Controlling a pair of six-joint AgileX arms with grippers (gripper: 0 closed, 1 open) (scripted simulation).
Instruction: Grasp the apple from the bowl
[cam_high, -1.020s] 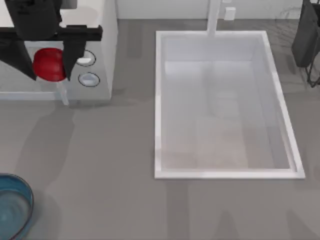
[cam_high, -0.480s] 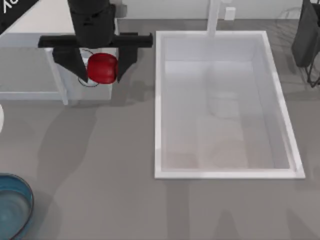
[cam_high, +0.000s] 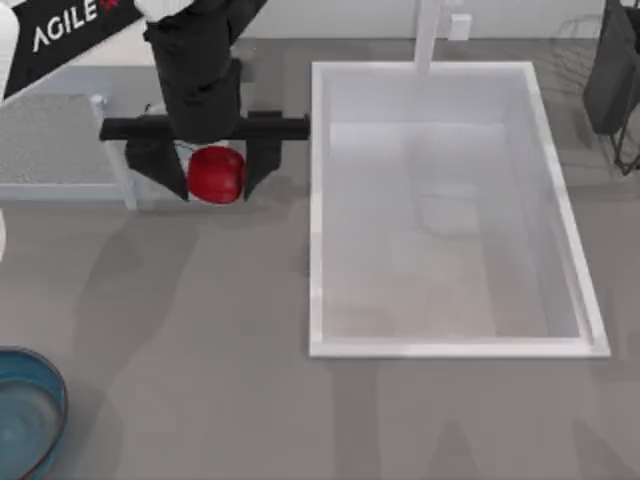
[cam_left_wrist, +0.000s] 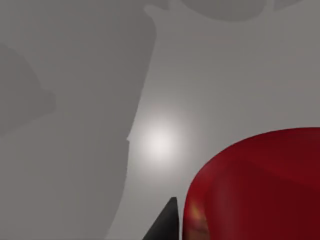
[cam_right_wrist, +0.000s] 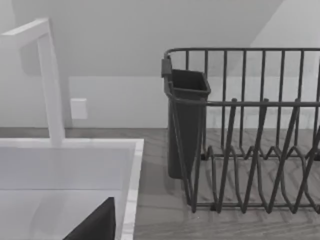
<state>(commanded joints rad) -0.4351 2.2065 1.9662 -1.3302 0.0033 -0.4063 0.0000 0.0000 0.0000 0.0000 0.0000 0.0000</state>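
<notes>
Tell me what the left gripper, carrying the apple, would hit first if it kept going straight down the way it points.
Probably the bare grey countertop. The left gripper points down with the apple between its fingers, and the left wrist view shows plain counter beneath. Height above it is unclear.

Since 1 second ago the left gripper (cam_high: 216, 172), jaws clamped on the apple (cam_high: 216, 174), travels from the table's far-left back corner rightward and then slightly forward, now hanging over the grey counter just left of the sink (cam_high: 318, 200).
</notes>
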